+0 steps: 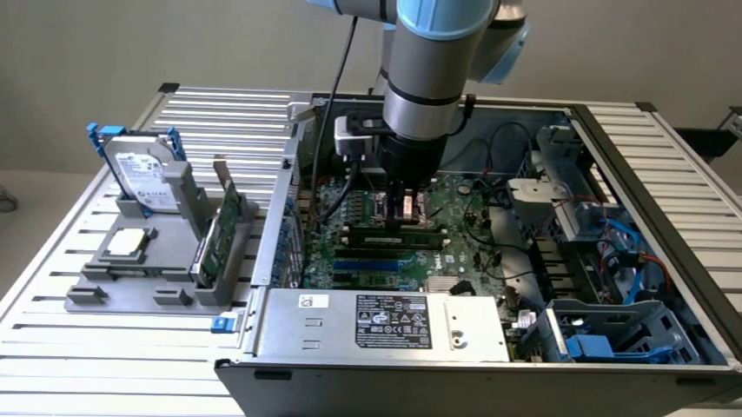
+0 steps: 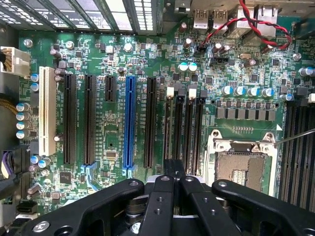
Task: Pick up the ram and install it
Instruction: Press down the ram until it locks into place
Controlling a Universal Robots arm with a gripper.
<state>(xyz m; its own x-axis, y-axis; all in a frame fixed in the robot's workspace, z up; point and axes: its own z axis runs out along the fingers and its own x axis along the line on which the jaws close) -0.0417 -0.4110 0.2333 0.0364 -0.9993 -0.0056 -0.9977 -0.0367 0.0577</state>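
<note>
The ram (image 1: 388, 231), a narrow green stick with dark chips, lies along a black memory slot on the motherboard inside the open computer case. My gripper (image 1: 406, 213) hangs straight down over it, fingers shut, tips at the ram's top edge near the middle of its length. The tips do not pinch the stick; whether they rest on it I cannot tell. In the wrist view my gripper (image 2: 173, 169) is shut right over the row of black memory slots (image 2: 184, 123).
A grey fixture (image 1: 116, 295) at the exterior view's left holds a hard drive (image 1: 145, 178), a silver processor chip (image 1: 128, 243) and an upright green expansion card (image 1: 226, 230). The power supply (image 1: 388, 317), cables (image 1: 626, 243) and case walls hem in the board. An empty processor socket (image 2: 241, 157) adjoins the slots.
</note>
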